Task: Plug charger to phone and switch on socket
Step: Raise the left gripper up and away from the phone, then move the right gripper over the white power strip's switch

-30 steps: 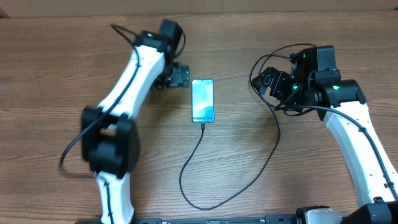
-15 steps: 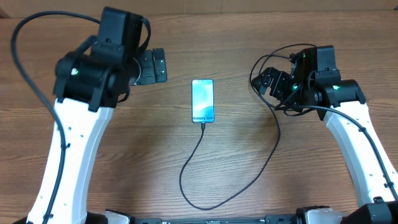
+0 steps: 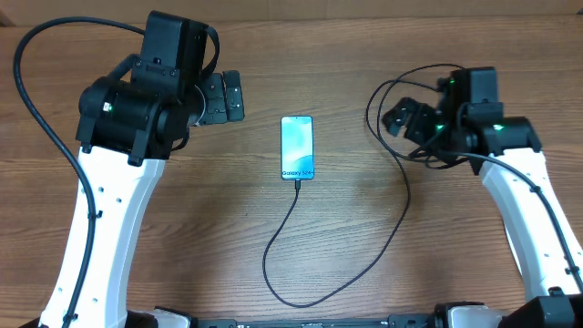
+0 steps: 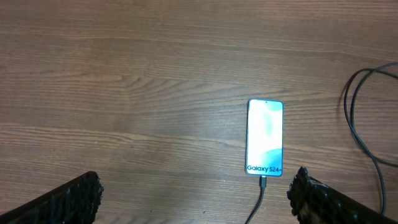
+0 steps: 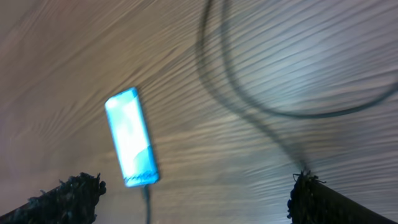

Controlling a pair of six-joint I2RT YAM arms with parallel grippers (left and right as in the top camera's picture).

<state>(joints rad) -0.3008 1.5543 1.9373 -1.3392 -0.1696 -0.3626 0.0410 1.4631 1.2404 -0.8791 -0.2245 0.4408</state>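
Your left jaws stand released, the two fingertips (image 4: 74, 196) wide apart and holding nothing, off to the left of the phone (image 3: 297, 148). Your right jaws are spread as well and grip nothing, though that wrist view is smeared. The phone lies flat on the counter (image 3: 455, 273), screen up and lit, between the two arms and apart from both. The charger (image 3: 265, 264) meets the phone's lower edge with its small tip, loops toward the near edge, then climbs right until it is lost among the dark loops by your right arm (image 3: 510, 173)
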